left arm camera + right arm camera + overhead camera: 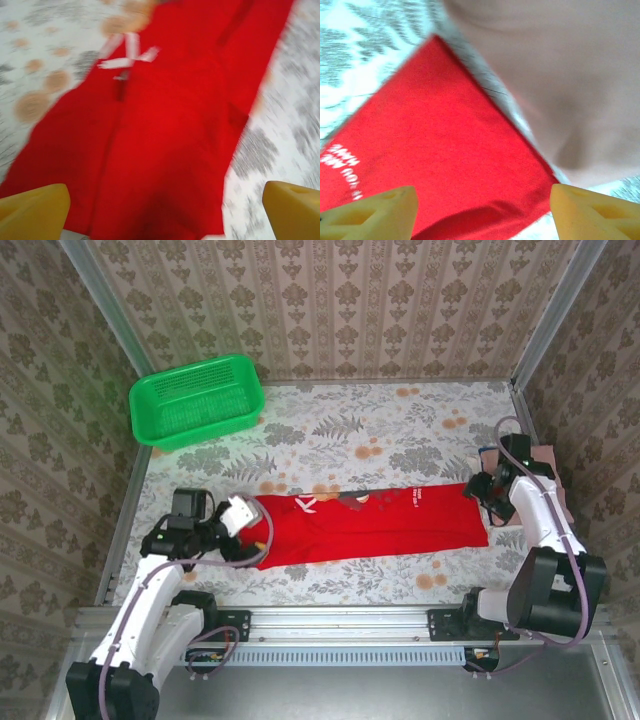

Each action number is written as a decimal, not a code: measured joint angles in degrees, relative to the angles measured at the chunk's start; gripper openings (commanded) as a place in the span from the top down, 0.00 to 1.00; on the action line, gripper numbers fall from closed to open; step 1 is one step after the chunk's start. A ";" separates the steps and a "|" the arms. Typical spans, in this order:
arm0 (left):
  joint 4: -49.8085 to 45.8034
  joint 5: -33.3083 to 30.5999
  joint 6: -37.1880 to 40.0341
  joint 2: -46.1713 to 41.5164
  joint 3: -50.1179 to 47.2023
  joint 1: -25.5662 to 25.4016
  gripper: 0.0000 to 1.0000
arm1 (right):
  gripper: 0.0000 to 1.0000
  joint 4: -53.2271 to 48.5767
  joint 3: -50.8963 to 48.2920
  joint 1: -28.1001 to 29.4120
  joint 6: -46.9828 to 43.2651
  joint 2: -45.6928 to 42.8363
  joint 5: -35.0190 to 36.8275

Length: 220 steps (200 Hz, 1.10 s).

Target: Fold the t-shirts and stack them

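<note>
Overhead, you have two arms, one green basket point(205, 430) at the far left corner of the table point(400, 430), one red t-shirt, and a stack with a pink t-shirt on top. The red t-shirt point(375, 525) lies flat as a long band in the near half, its long axis running left to right. The left gripper point(250, 525) sits at its left end and the right gripper point(482, 492) at its right end; from up here you cannot read how either pair of jaws stands. The pink t-shirt point(548, 453) lies at the right edge, mostly hidden behind the right arm.

Through the left wrist camera, the red t-shirt point(165, 130) runs straight away from you, blurred, with one white print point(127, 55) toward its far end. Two yellow fingertips point(32, 210) stand wide apart at the bottom corners, released, gripping nothing.

Through the right wrist camera, one corner of the red t-shirt point(435, 150) points up-frame, just beside the pink t-shirt point(560, 75), which is cut off at the top and right. The white lettering point(340, 160) is too smeared to read. Both fingertips point(370, 215) are spread, holding nothing.
</note>
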 measured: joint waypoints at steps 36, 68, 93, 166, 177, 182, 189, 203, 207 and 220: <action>13.05 -11.67 -29.22 3.65 0.00 -4.72 0.00 | 0.28 5.73 1.25 9.99 -2.47 2.60 -1.84; 15.21 -20.85 -50.66 6.80 0.00 -10.73 0.00 | 0.30 9.92 3.30 19.08 -2.78 9.66 -2.78; 16.26 -24.26 -64.17 10.08 -1.40 -14.08 0.12 | 0.34 11.52 5.20 23.76 -2.51 15.45 -3.45; 19.26 -24.83 -75.38 32.46 2.38 -14.64 0.46 | 0.50 10.93 9.09 26.03 0.74 26.16 -4.92; 19.28 -24.55 -74.29 36.48 5.53 -14.21 0.46 | 0.50 10.16 9.03 25.75 1.18 26.34 -4.92; 19.28 -24.35 -73.59 38.42 7.02 -13.79 0.46 | 0.50 10.05 8.87 25.55 1.36 26.36 -4.92; 19.10 -24.00 -72.57 40.79 9.18 -13.16 0.46 | 0.50 9.97 8.48 25.14 1.84 26.34 -4.92; 18.49 -23.15 -69.59 46.12 14.60 -11.61 0.46 | 0.50 9.94 6.95 24.22 2.34 26.29 -4.85; 18.32 -23.04 -68.67 47.58 16.17 -11.21 0.46 | 0.50 9.84 6.43 24.02 2.45 26.23 -4.81; 16.90 -22.73 -64.83 53.02 22.51 -10.27 0.45 | 0.50 10.01 5.07 23.45 2.93 24.98 -4.68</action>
